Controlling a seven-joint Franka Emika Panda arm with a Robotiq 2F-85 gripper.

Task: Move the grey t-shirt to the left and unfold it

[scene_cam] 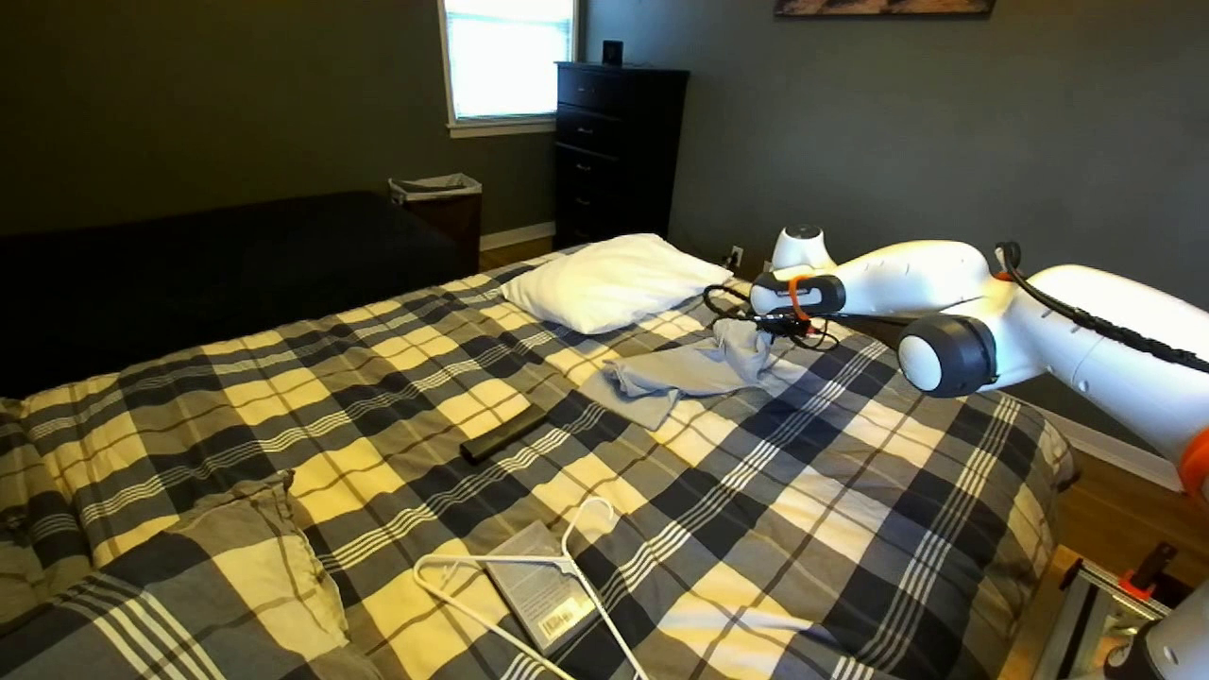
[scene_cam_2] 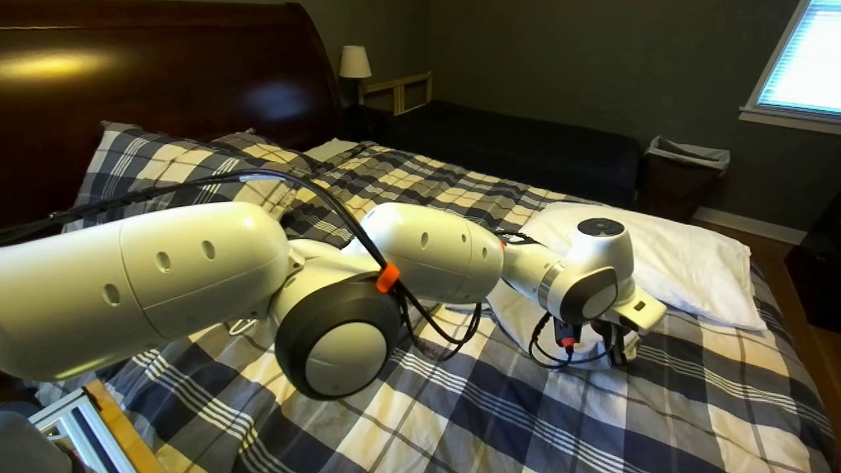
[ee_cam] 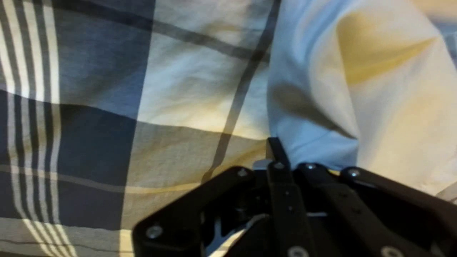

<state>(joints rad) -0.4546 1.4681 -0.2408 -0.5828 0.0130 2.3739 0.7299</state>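
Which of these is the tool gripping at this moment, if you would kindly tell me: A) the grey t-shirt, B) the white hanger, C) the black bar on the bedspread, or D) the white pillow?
A: in an exterior view the grey t-shirt bunches up into a peak under the arm's end, and in the wrist view a fold of it runs into the shut tool.
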